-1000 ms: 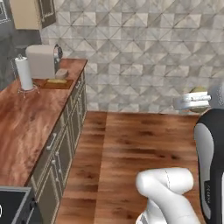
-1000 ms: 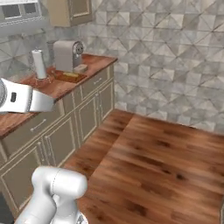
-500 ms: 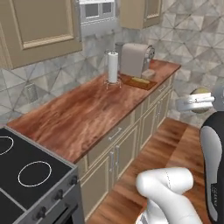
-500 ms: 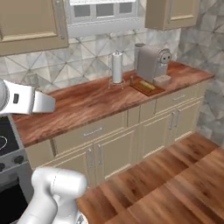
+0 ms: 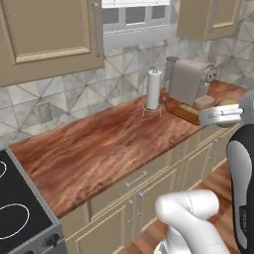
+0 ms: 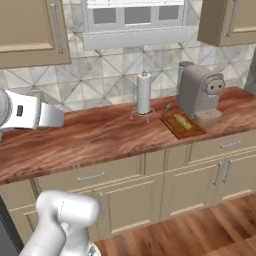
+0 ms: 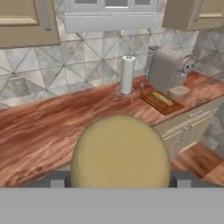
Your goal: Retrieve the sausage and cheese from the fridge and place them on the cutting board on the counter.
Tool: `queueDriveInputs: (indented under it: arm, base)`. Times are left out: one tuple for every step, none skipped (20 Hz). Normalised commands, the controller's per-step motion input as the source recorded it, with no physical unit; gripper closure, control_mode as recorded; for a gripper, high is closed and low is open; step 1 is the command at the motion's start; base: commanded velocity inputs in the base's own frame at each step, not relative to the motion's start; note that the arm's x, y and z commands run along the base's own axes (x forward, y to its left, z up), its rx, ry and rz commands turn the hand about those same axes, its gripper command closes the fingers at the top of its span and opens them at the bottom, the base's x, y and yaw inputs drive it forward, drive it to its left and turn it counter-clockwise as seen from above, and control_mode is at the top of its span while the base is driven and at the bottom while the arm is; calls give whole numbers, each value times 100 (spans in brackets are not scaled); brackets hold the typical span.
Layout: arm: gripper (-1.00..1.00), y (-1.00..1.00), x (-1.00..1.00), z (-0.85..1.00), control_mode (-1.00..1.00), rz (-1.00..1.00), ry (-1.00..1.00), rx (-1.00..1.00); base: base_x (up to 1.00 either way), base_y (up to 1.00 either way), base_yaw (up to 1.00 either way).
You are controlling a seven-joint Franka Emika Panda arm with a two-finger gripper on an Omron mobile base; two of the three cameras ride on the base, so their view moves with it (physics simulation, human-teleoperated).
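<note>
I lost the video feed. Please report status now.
Gripper closed on cheese. Cutting board ahead beside coffee machine, one yellowish item already on it. Nothing in the way.

End effector [image 7: 119, 181] clamped around cheese [image 7: 120, 151].

Cutting board [image 6: 182, 124] on counter [image 6: 100, 137], between paper-towel stand [image 6: 143, 95] and coffee machine [image 6: 200, 93].

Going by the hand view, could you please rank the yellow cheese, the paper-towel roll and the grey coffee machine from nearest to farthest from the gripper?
1. Round pale-yellow cheese, held between the jaws.
2. White paper-towel roll on its wire stand, mid-counter by the wall.
3. Grey coffee machine, farther right, behind the cutting board.
</note>
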Motion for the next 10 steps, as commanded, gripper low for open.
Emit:
queueDriveInputs:
  arm:
    - [100,0,0,0,100,0,0,0]
    - [100,0,0,0,100,0,0,0]
    - [100,0,0,0,100,0,0,0]
    - [100,0,0,0,100,0,0,0]
    - [100,0,0,0,100,0,0,0]
    - [100,0,0,0,100,0,0,0]
    - [100,0,0,0,100,0,0,0]
    - [100,0,0,0,100,0,0,0]
    - [100,0,0,0,100,0,0,0]
    - [100,0,0,0,100,0,0,0]
  base:
    - [59,-79,66]
    - [51,-78,68]
    - [43,-78,69]
    - [36,-77,70]
    - [31,-74,72]
    - [26,-72,73]
    - [25,-74,73]
    - [25,-81,70]
    - [22,-97,64]
    - [14,-100,59]
